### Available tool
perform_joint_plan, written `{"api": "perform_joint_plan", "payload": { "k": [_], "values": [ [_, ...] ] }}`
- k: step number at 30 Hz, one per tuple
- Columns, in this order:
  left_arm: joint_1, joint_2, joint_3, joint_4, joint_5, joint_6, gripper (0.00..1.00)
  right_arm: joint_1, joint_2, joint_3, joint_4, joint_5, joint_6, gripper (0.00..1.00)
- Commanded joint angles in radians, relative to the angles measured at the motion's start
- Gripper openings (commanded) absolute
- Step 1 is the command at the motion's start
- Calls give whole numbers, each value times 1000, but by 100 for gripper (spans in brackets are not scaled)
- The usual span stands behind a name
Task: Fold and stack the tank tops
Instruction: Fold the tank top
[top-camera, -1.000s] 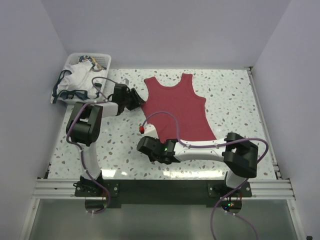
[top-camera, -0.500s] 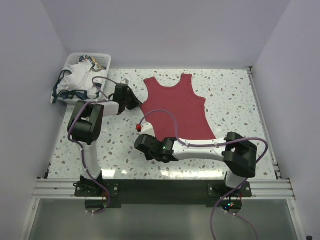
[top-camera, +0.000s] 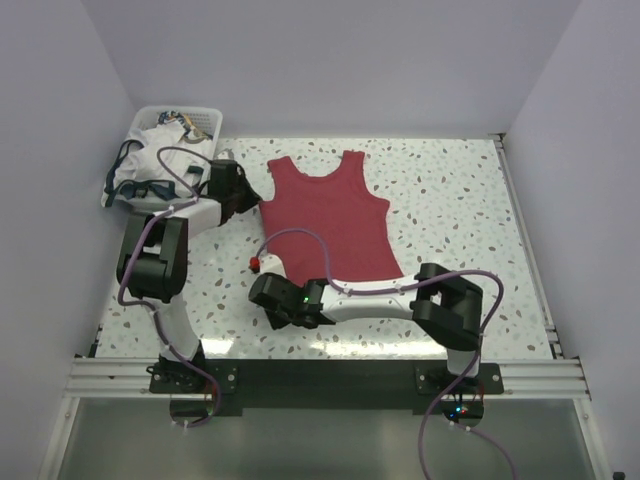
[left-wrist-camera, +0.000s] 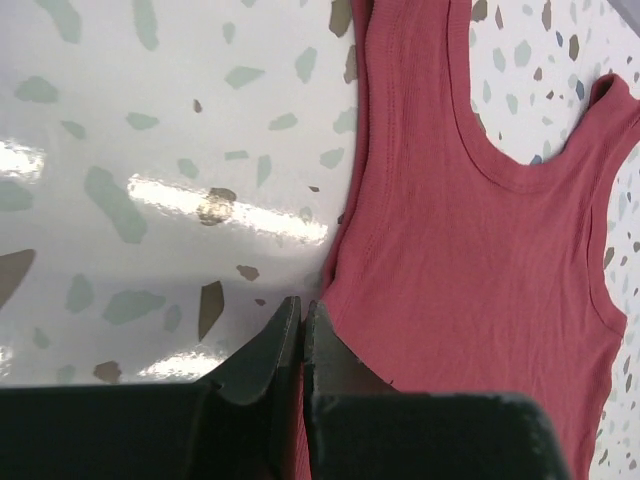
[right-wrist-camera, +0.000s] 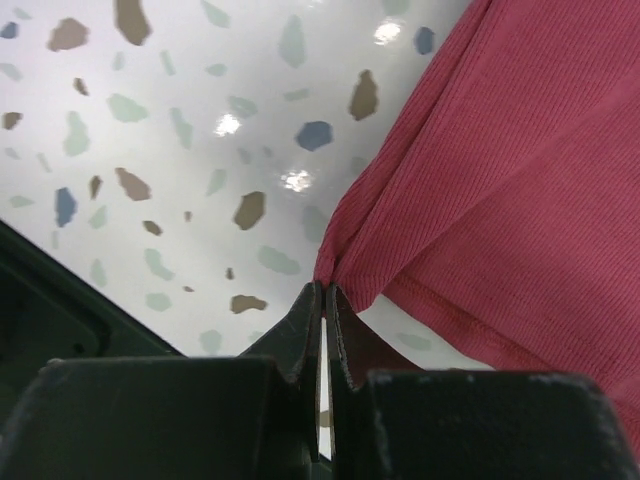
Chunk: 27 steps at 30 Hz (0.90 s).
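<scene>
R gripper (right-wrist-camera: 322, 300), low centre of the top view: I read it pinched tight on the bunched hem corner of the dark red tank top (top-camera: 330, 215). Top lies flat mid-table (top-camera: 460, 190). L gripper (left-wrist-camera: 300, 318) clamped on its left edge. White tank top (top-camera: 150, 160) heaped in basket (top-camera: 205, 120), upper left.

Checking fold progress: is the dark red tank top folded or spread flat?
Spread: the dark red cloth tank top lies open on the speckled table, both straps showing, body not doubled over.
</scene>
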Motion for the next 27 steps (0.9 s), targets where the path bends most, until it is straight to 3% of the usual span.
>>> {"api": "perform_joint_plan", "payload": {
  "k": [1, 7, 27],
  "values": [
    [20, -58, 9, -37, -61, 42, 0, 14, 2, 56, 62, -57, 29, 0],
    [17, -63, 49, -77, -64, 37, 0, -7, -58, 47, 62, -41, 38, 0],
    [-138, 89, 264, -149, -101, -21, 0, -193, -358, -332, 158, -54, 103, 0]
  ]
}}
